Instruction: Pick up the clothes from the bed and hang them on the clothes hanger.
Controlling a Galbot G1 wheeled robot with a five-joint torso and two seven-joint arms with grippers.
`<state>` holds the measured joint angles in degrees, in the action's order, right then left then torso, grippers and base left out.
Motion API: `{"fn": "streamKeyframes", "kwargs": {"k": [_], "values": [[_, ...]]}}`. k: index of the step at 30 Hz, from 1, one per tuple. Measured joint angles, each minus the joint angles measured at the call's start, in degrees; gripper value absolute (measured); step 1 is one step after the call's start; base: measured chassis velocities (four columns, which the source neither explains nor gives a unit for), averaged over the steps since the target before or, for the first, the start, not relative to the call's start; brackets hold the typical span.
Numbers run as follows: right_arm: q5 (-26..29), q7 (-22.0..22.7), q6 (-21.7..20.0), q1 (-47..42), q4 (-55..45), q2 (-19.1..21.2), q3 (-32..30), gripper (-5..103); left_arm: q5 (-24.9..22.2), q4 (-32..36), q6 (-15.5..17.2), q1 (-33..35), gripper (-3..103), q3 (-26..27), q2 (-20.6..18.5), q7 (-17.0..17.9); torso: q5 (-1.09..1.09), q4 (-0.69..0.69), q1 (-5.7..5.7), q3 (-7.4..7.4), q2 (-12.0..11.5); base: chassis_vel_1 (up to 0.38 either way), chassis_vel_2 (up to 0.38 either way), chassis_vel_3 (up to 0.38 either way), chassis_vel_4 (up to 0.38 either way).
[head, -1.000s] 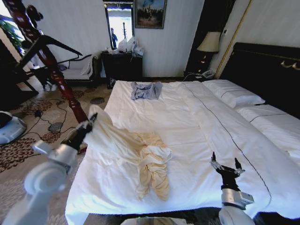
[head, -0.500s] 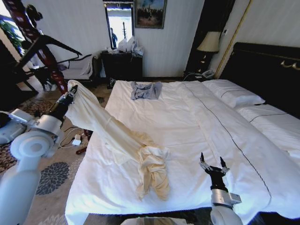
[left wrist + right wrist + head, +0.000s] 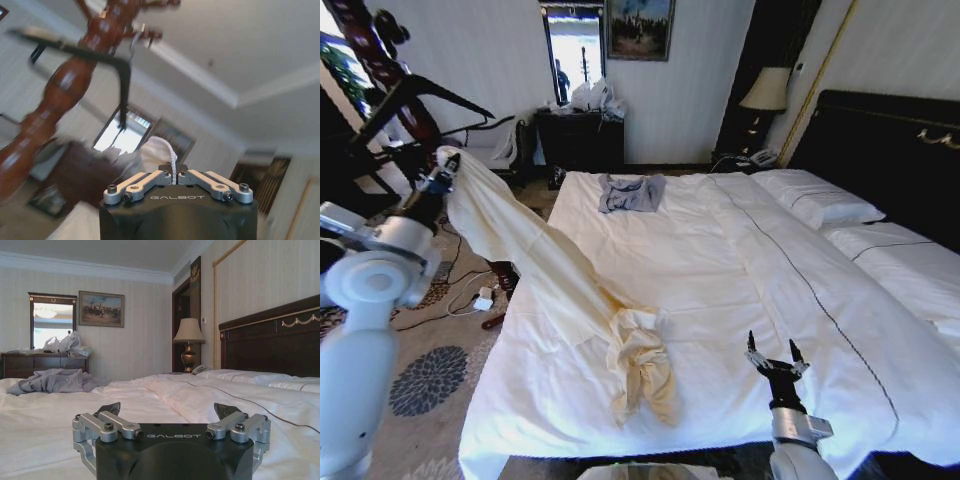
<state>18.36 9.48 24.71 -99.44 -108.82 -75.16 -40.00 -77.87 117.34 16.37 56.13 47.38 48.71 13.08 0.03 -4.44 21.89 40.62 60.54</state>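
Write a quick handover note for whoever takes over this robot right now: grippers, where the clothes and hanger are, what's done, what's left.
Left gripper: shut on the clothes, raised at the bed's left side, close to the clothes hanger on the wooden stand.
Right gripper: open, idle, low over the near edge of the bed.
Clothes: one end lifted, the rest stretched down with the bunched lower part lying on the sheets.
Done: the pick-up grasp and part of the lift.
Left: clear the clothes off the bed and hang them on the hanger.
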Motion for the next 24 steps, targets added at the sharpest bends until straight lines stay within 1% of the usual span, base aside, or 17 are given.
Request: {"fn": "streamKeyframes", "kwargs": {"k": [1,2,3,5,6,7,8,9,11,14,16,17,18,19,21,22,24], "values": [[-0.1,0.1,0.0,0.2,0.3,-0.1,0.2,100,1.9,1.0,1.1,3.4,1,-0.2,0.8,0.1,0.00,-0.01,0.00,0.00,0.0,0.000,0.000,0.000,0.000],[-0.1,0.2,-0.1,0.6,0.6,-0.1,0.5,100,5.6,2.2,2.5,9.3,1,-0.7,2.7,0.3,-0.03,-0.04,0.00,0.00,0.0,0.000,0.000,0.000,0.000],[0.1,0.3,-0.4,1.3,0.9,0.2,1.0,100,11.1,2.9,3.1,16.4,1,-1.7,5.7,0.1,-0.06,-0.02,0.00,0.00,0.0,0.000,0.000,0.000,0.000],[0.8,0.4,-1.0,2.1,1.1,0.8,1.5,100,16.6,2.9,3.2,22.1,1,-3.0,8.9,-0.4,-0.06,0.05,-0.01,0.00,0.0,0.000,0.000,0.000,0.000],[0.8,0.4,-1.0,2.1,1.1,0.8,1.5,100,16.6,2.9,3.2,22.1,1,-3.0,8.9,-0.4,-0.06,0.05,-0.01,0.00,0.0,0.000,0.000,0.000,0.000],[1.9,0.4,-1.5,2.5,1.0,1.3,1.8,100,19.2,2.9,3.2,25.0,1,-3.9,11.0,-0.5,-0.05,0.06,-0.02,0.00,0.0,0.000,0.000,0.000,0.000],[3.4,0.4,-2.2,2.7,0.9,1.9,2.2,100,20.6,3.0,3.2,26.9,1,-4.6,12.6,-0.4,-0.03,0.05,-0.02,0.00,0.0,0.000,0.000,0.000,0.000],[6.6,0.6,-3.4,2.7,-0.1,3.4,3.0,100,22.7,3.0,3.4,29.6,1,-6.0,14.9,0.2,-0.01,-0.03,-0.02,0.00,0.0,0.000,0.000,0.000,0.000],[7.7,0.6,-3.9,2.7,-0.5,4.0,3.2,100,23.6,3.0,3.6,30.4,1,-6.6,15.6,0.3,-0.01,-0.03,-0.02,0.00,0.0,0.000,0.000,0.000,0.000],[13.3,1.2,-6.9,2.0,-3.4,9.0,4.7,100,30.5,2.3,4.8,34.7,1,-8.9,18.2,0.6,0.01,-0.02,-0.01,0.00,0.0,0.000,0.000,0.000,0.000],[14.2,1.5,-7.5,1.9,-3.9,9.8,5.0,100,31.3,2.2,5.0,35.1,1,-9.2,18.4,0.6,0.00,-0.02,-0.02,0.00,0.0,0.000,0.000,0.000,0.000],[17.6,2.9,-9.7,1.7,-5.6,12.0,5.8,100,33.3,2.0,5.7,36.4,1,-9.7,18.9,0.7,-0.03,-0.03,-0.02,0.00,0.0,0.000,0.000,0.000,0.000],[26.0,6.5,-14.0,1.8,-8.8,15.1,7.3,100,35.8,1.7,6.3,38.0,1,-10.3,19.4,0.8,-0.02,-0.02,-0.02,0.00,0.0,0.000,0.000,0.000,0.000],[31.4,8.7,-16.6,2.1,-10.7,16.8,8.1,100,37.8,1.3,6.5,39.0,1,-10.7,19.7,0.8,-0.01,-0.01,-0.02,0.00,0.0,0.000,0.000,0.000,0.000],[39.3,11.3,-20.7,3.9,-13.5,19.3,9.8,100,40.6,0.8,6.3,40.3,1,-11.2,20.4,0.4,-0.03,-0.01,-0.02,0.00,0.0,0.000,0.000,0.000,0.000],[39.3,11.3,-20.7,3.9,-13.5,19.3,9.8,100,40.6,0.8,6.3,40.3,1,-11.2,20.4,0.4,-0.03,-0.01,-0.02,0.00,0.0,0.000,0.000,0.000,0.000],[44.0,12.6,-23.5,6.9,-14.9,21.3,12.2,100,42.1,0.5,5.8,41.2,1,-11.3,21.3,0.2,-0.02,-0.01,-0.02,0.00,0.0,0.000,0.000,0.000,0.000]]}}
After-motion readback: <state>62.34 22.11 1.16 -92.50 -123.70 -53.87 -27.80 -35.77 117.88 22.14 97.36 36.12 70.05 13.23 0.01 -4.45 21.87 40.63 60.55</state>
